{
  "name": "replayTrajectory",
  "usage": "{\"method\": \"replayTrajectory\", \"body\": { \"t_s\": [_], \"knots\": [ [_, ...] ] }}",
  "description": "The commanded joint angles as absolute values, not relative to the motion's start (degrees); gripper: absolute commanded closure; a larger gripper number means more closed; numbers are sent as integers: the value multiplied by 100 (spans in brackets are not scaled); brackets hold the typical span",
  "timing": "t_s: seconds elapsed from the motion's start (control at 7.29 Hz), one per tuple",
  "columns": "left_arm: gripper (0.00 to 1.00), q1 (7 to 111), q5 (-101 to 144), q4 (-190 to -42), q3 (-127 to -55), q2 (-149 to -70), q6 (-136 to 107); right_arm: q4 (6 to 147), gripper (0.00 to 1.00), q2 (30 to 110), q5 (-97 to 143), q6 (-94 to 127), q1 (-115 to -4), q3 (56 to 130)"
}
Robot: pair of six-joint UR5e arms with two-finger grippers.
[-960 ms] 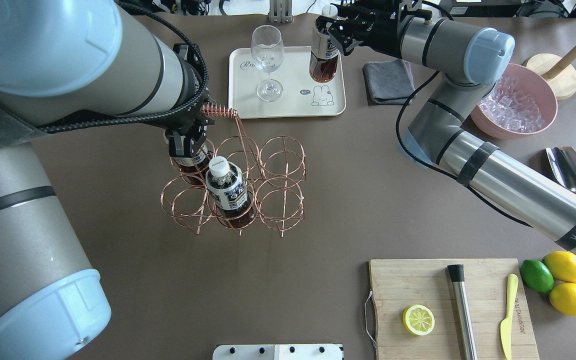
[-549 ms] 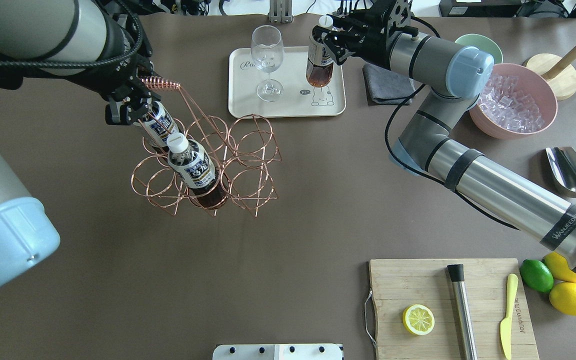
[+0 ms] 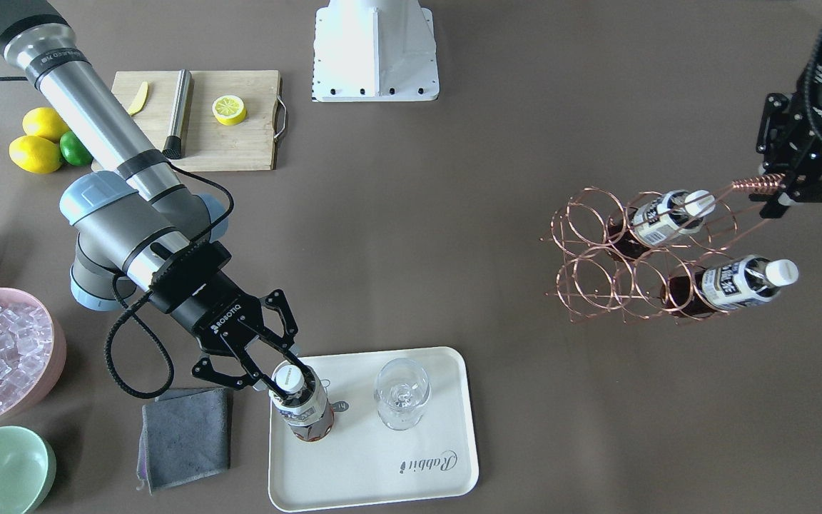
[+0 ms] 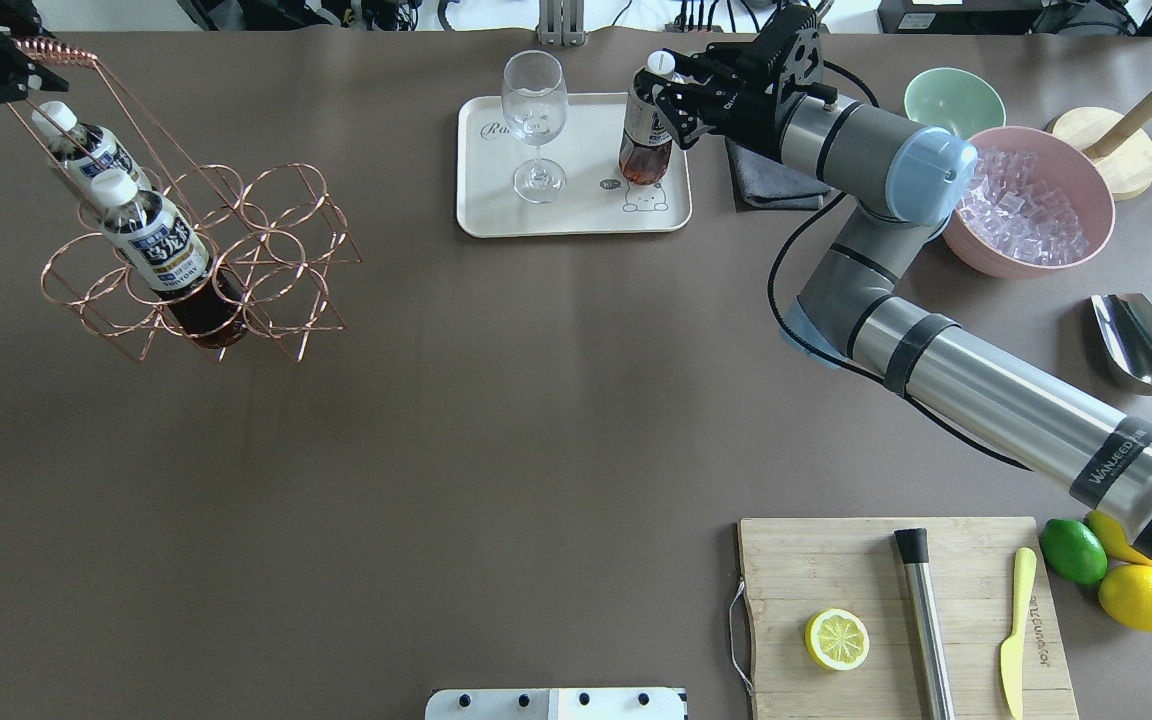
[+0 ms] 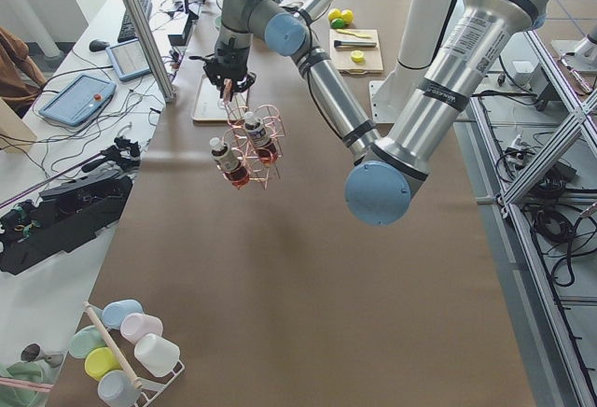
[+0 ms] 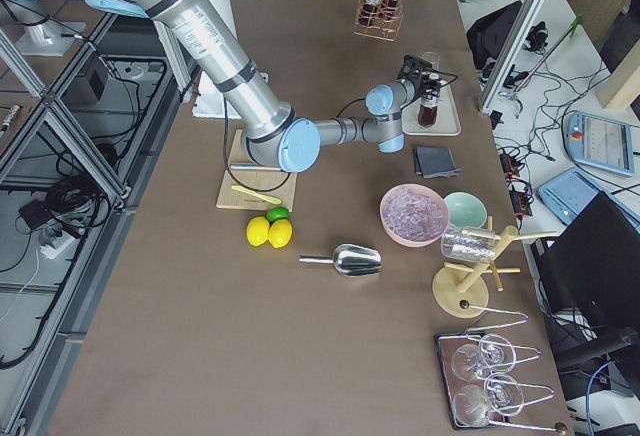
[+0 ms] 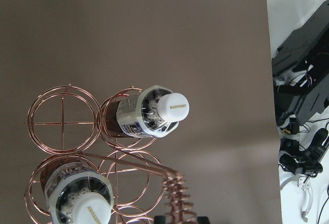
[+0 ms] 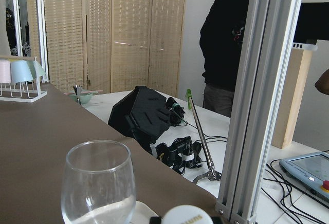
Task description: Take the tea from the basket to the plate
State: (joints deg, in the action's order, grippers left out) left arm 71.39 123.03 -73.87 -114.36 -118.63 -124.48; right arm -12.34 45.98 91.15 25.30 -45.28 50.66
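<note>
My left gripper [image 4: 8, 58] is shut on the coiled handle [image 4: 56, 50] of the copper wire basket [image 4: 241, 215] and holds it up over the table's far left. Two tea bottles [image 4: 161, 255] [image 4: 81, 150] lean in its cells; they also show in the left wrist view [image 7: 149, 113]. My right gripper [image 3: 286, 370] is closed around the neck of a third tea bottle [image 3: 304, 410], which it is lowering onto the cream plate [image 3: 368, 471] near its rabbit drawing. The overhead view shows that bottle [image 4: 646, 135] and the plate [image 4: 576, 215] too.
A wine glass [image 4: 534, 120] stands on the plate beside the bottle. A grey cloth [image 4: 771, 175], a green bowl [image 4: 954, 100] and a pink bowl of ice [image 4: 1026, 205] lie right of the plate. A cutting board [image 4: 836, 560], a scoop [image 4: 1141, 345] and citrus fruit sit front right.
My left arm has carried the basket with its two bottles far to the left. My right gripper has lowered its bottle towards the plate.
</note>
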Motion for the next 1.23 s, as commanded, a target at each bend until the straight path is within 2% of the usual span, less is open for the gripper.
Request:
{"method": "replayTrajectory", "body": {
  "t_s": [0.0, 0.41, 0.55, 0.69, 0.82, 1.1],
  "knots": [
    [100, 8206, 12727, -8102, -10410, -11532, -11086, -1292, 100, 4605, 9079, 2531, -4482, 5062],
    [100, 8796, 12718, -9566, -8760, -11522, -10846, -1292, 100, 4614, 9079, 2549, -4465, 5062],
    [100, 8902, 12709, -10058, -8232, -11566, -10846, -1292, 89, 4623, 9079, 2697, -4465, 5080],
    [100, 8999, 12700, -10237, -8035, -11601, -10846, -1283, 55, 4623, 9079, 2724, -4465, 5106],
    [100, 9000, 12483, -10344, -7790, -11758, -10854, -1275, 1, 4614, 9079, 2864, -4456, 5115],
    [100, 8965, 12068, -11000, -6947, -12110, -10890, -1266, 0, 4623, 9105, 2944, -4465, 5141]
  ]
}}
